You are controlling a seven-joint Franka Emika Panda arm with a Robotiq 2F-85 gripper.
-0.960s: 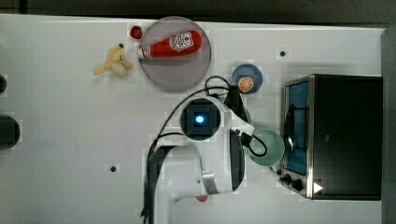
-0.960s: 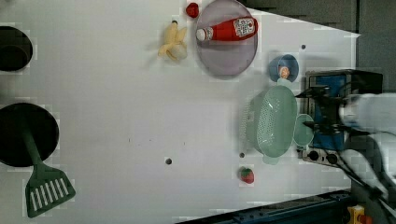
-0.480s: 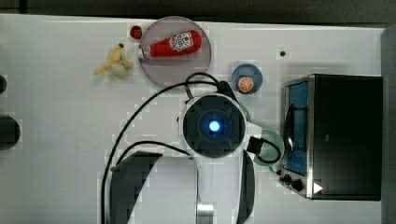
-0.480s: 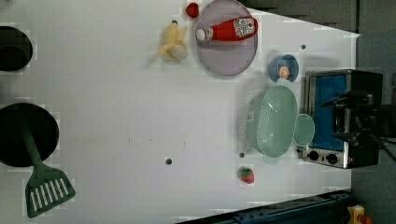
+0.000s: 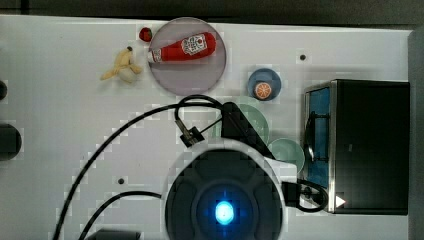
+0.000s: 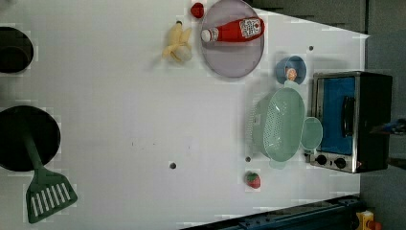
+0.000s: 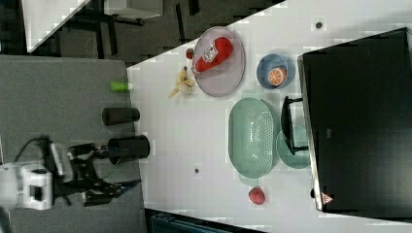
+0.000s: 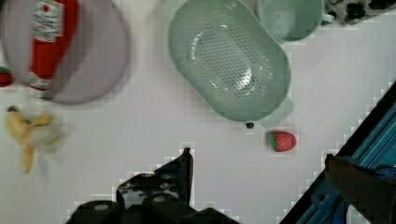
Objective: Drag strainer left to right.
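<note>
Black claw (image 8: 257,156), spread wide and pinching nothing. In the wrist view one dark finger (image 8: 184,165) shows in part and the other is cut by the frame edge. It hangs above bare white table (image 6: 119,96), apart from every object.

Hidden or cut off:
- Strainer (image 6: 277,124), pale mint, perforated: lies whole at the left view's right of centre. In the top view the arm's round body (image 5: 222,200) with its blue light covers much of it, leaving its upper end in view.
- Small mint bowl (image 6: 312,135): touches the strainer's rim on the left view's right, just beside the toaster oven (image 6: 349,120). It is cut by the frame edge in the wrist view and half covered by the arm in the top view.
- Black cables (image 5: 125,130): loop across the top view's centre and lower left.
- Grey plate (image 6: 232,57) with the ketchup bottle (image 6: 233,29) lying on it: upper centre of the left view; blurred and cut off in the wrist view.

Surroundings, left view:
- Blue bowl (image 6: 297,64) holding an orange half (image 6: 290,74), near the strainer's upper end.
- Strawberry (image 6: 253,179) near its lower end; a second strawberry (image 6: 197,9) at the top edge.
- Peeled banana (image 6: 177,43), left of the plate.
- Black pan (image 6: 24,139) and green spatula (image 6: 48,194), far left.
</note>
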